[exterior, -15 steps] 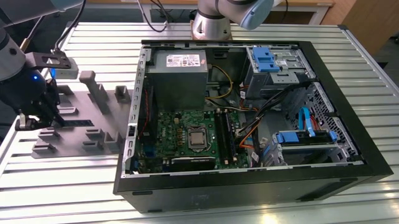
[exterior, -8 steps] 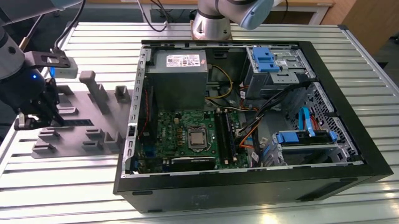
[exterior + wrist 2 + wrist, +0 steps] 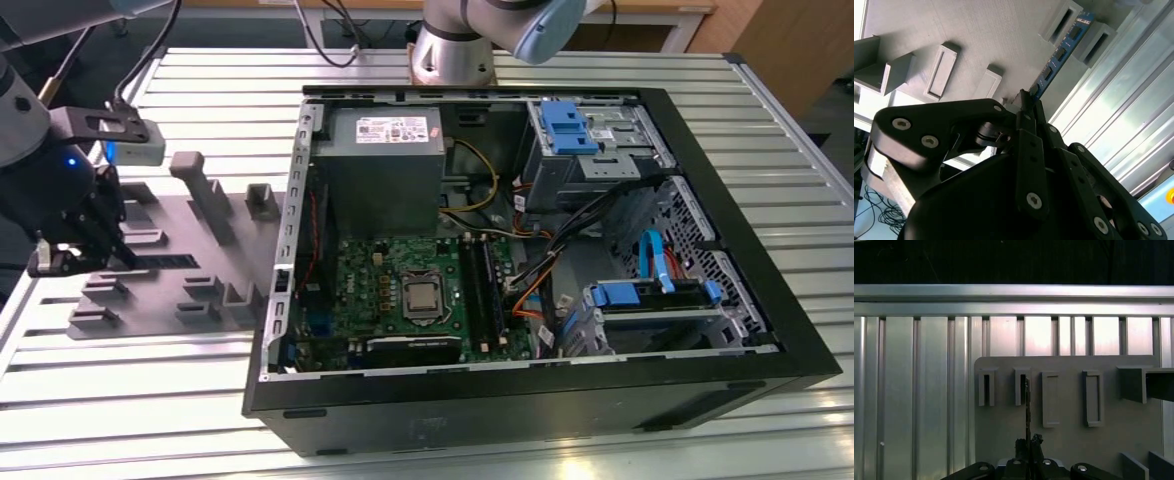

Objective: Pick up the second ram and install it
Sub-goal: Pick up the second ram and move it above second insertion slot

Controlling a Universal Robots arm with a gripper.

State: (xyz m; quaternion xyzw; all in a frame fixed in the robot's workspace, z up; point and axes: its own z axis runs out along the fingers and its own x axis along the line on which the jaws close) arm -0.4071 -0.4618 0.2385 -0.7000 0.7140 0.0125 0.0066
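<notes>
Narrowed right down, the gripper (image 3: 1026, 102) is pinching the second ram (image 3: 1059, 52) across its flat faces near one end, over at the exterior view's left; holding it that way is, I judge, leaving its long edges free; in both wrist views the blue-green stick is running away from the fingertips, its far end lying between two raised holder blocks (image 3: 1097, 39) of the grey fixture tray (image 3: 160, 215); whether it is resting in them or hanging just clear, I cannot tell; those blocks are seemingly standing the stick on edge so that its faces are offering themselves to the fingers; the tray is lying on the slatted metal table (image 3: 134, 400); further towards the exterior view's right, well apart, the computer case (image 3: 534, 400) is lying open side up, keeping the motherboard (image 3: 400, 275) and its black memory slots (image 3: 478, 290) facing upward and reachable
</notes>
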